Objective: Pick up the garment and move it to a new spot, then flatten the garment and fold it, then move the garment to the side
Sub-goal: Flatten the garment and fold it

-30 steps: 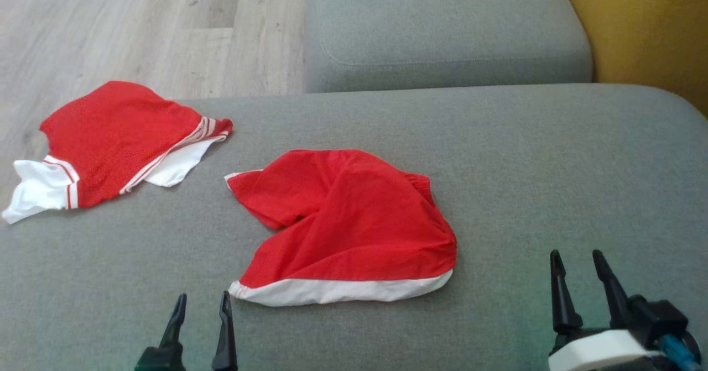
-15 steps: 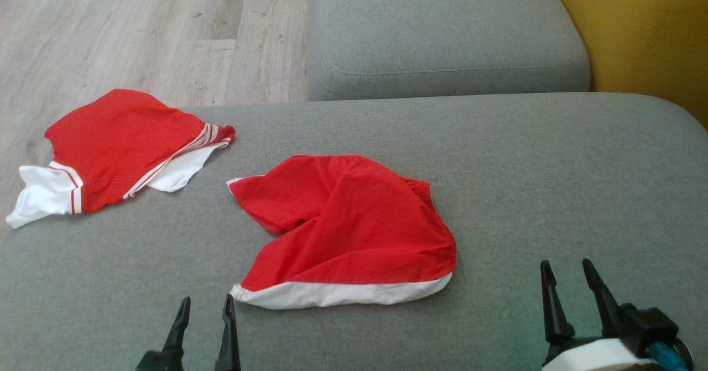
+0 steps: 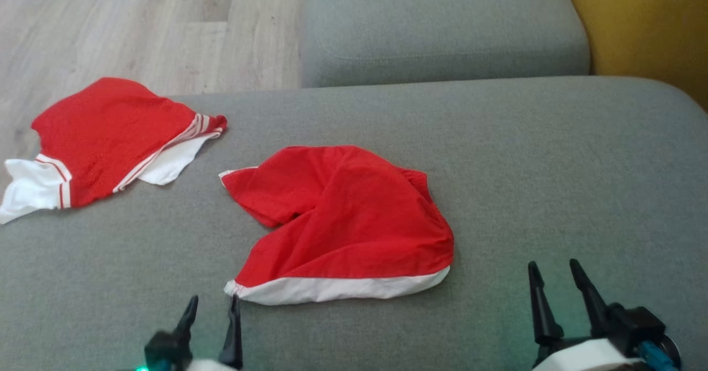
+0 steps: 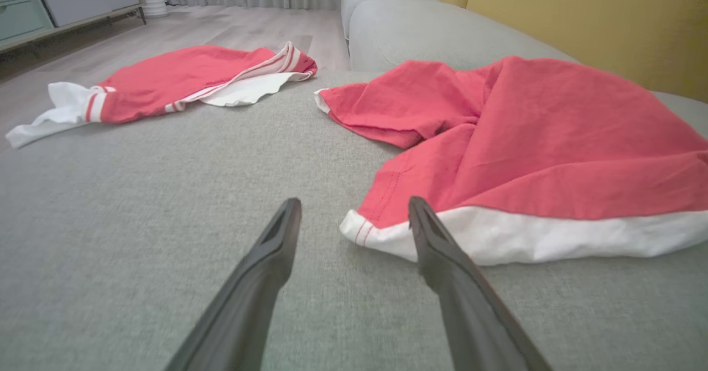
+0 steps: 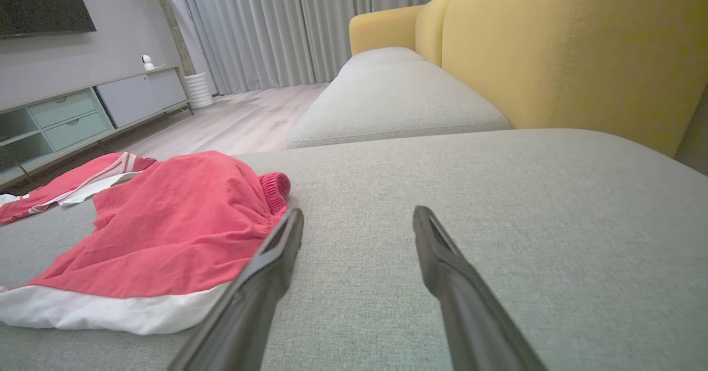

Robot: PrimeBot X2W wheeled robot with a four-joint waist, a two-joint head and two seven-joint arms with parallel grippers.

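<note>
On the cushion (image 3: 553, 166), garment (image 3: 343, 216) lies crosswise, hem (image 3: 332, 289) nearest.

two red garments (image 3: 343, 216) (image 3: 105, 139), two grey cushions (image 3: 553, 166) (image 3: 442, 28)

garment (image 3: 343, 216): thin red cloth, fine mesh-like weave, matt, creased; white cloth hem band
second garment (image 3: 105, 133): similar red mesh cloth, white trim
sofa cushion (image 3: 553, 155): grey woven upholstery, coarse, matt
floor (image 3: 138, 22): pale wood-grain planks, smooth, faint sheen
left gripper (image 3: 214, 300), right gripper (image 3: 553, 262): fingers dark, matt, plastic-looking
</note>
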